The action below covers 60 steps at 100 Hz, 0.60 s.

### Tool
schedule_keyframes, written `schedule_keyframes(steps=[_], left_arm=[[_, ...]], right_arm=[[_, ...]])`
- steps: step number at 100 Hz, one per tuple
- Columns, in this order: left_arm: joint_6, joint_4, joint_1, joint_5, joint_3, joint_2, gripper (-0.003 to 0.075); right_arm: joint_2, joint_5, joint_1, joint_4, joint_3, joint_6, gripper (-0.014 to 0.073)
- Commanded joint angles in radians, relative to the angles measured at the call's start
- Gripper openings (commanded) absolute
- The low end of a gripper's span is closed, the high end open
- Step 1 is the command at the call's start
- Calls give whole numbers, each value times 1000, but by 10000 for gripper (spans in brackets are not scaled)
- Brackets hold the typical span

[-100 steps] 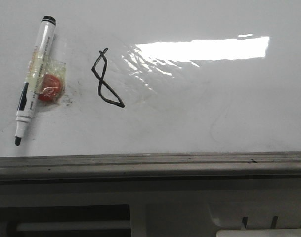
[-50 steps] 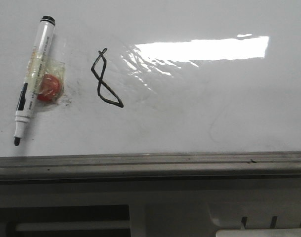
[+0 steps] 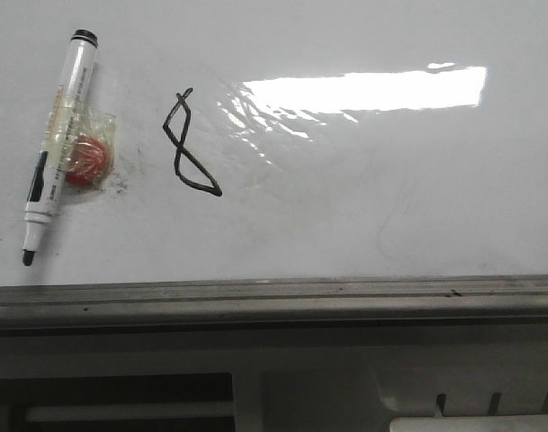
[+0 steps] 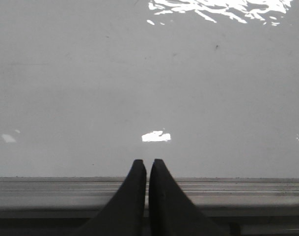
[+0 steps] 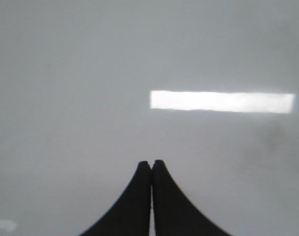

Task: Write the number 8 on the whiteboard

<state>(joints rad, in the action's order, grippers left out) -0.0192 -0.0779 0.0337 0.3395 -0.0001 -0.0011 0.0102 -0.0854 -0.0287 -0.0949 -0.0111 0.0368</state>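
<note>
The whiteboard (image 3: pixel 363 225) lies flat, glossy white with a bright glare patch. A slanted black number 8 (image 3: pixel 189 146) is drawn at its left part. A white marker (image 3: pixel 59 144) with a black tip lies uncapped to the left of the 8, with a round red object in clear tape (image 3: pixel 86 159) beside it. No gripper shows in the front view. My left gripper (image 4: pixel 148 162) is shut and empty over the board's grey edge rail (image 4: pixel 237 189). My right gripper (image 5: pixel 151 163) is shut and empty above bare white board (image 5: pixel 90 98).
The grey metal rail (image 3: pixel 274 297) runs along the board's near edge. Below it is grey robot base structure (image 3: pixel 300 387). Faint grey smudges (image 3: pixel 125 184) sit near the 8.
The whole scene has shifted slightly left and up in the front view. The marker, red object and 8 keep their places relative to each other.
</note>
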Motion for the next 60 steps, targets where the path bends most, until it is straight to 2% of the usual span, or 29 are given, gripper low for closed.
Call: schedule_keyframes(steps=[1,16,31,60], left_arm=[[0,-11,2,-41,33,-31,-20],[0,-11,2,-41,33,-31,-20],[0,-11,2,-41,33,-31,-20],[0,-11,2,-41,33,-31,-20]], right_arm=[[4,-56,107,3,-11,-1,-63],[23,129,225,29,-11,-1,-64],[23,288,246,31,-13,-1,-64],[23,378,246,40,-13,-1,-64]])
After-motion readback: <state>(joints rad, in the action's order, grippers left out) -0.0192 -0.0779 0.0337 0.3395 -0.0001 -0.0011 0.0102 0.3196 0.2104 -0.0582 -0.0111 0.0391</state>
